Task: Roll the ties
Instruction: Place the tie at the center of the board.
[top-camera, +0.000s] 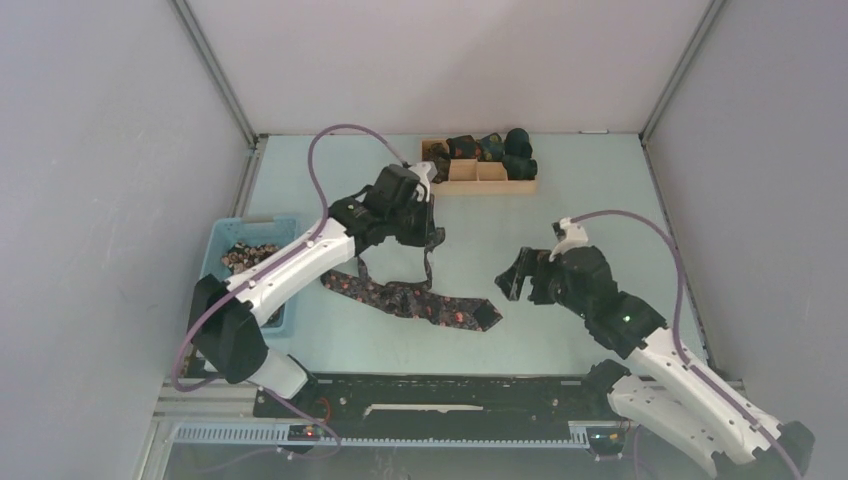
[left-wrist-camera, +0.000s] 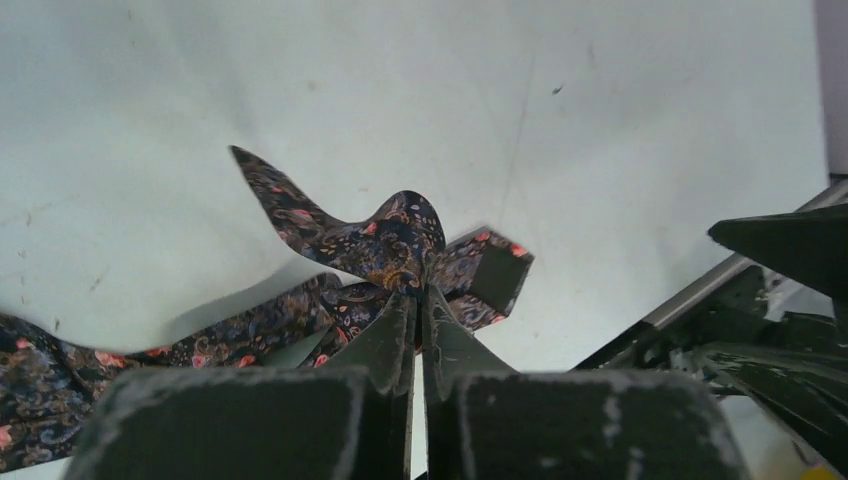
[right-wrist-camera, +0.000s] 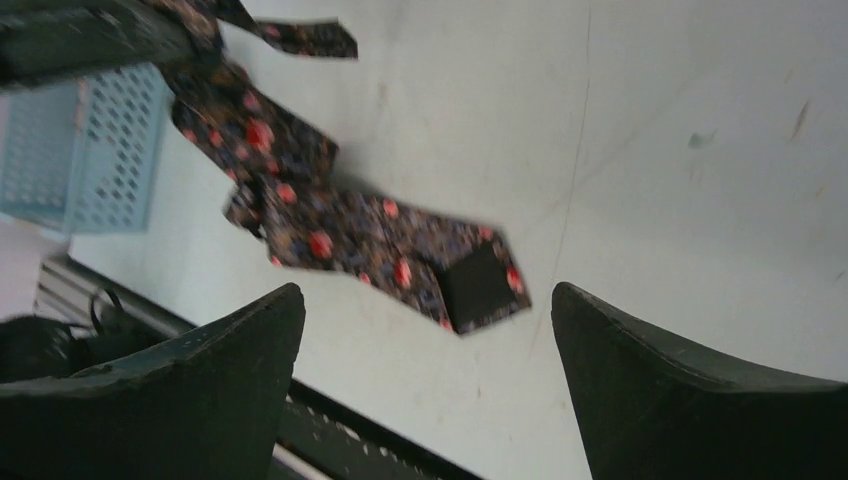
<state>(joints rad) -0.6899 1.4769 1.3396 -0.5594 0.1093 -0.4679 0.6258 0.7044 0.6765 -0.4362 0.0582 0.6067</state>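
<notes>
A dark floral tie (top-camera: 420, 300) lies across the table's middle, its wide end at the right and its narrow part rising to my left gripper (top-camera: 430, 238). My left gripper (left-wrist-camera: 420, 295) is shut on the tie (left-wrist-camera: 400, 240) near its narrow end, which sticks up to the left. My right gripper (top-camera: 512, 275) is open and empty, hovering right of the tie's wide end (right-wrist-camera: 470, 285); its fingers (right-wrist-camera: 640, 370) stand wide apart. Several rolled ties (top-camera: 490, 150) sit in the wooden tray (top-camera: 490, 185). More ties (top-camera: 245, 257) lie in the blue basket (top-camera: 225, 235).
The wooden divided tray stands at the back centre. The light-blue basket (right-wrist-camera: 80, 150) stands at the left edge, partly under my left arm. A black rail (top-camera: 450, 395) runs along the near edge. Grey walls close in both sides.
</notes>
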